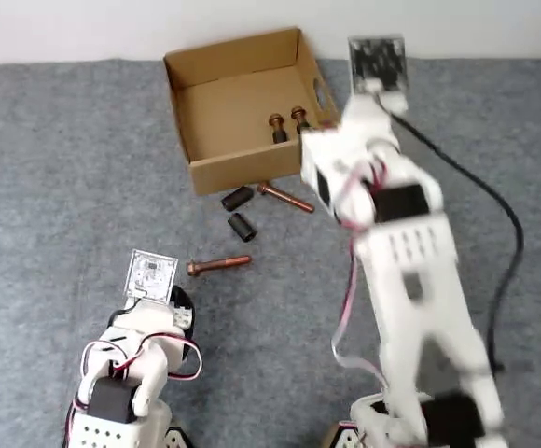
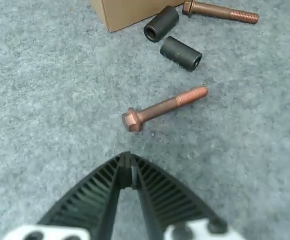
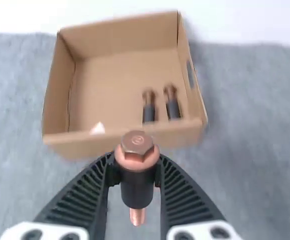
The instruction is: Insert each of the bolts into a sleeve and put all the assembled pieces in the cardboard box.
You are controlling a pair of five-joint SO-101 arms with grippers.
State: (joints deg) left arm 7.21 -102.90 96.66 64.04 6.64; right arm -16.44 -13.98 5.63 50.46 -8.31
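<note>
Grey table (image 3: 255, 150): right pincer (image 3: 135, 165) clamps a sleeved bolt (image 3: 136, 147) near the box (image 3: 60, 100); early release risks missing; left pincer (image 2: 129, 160) closed, empty.

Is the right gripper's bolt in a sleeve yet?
In. The bolt runs through the sleeve in the right gripper: head at one end, tip out the other.
</note>
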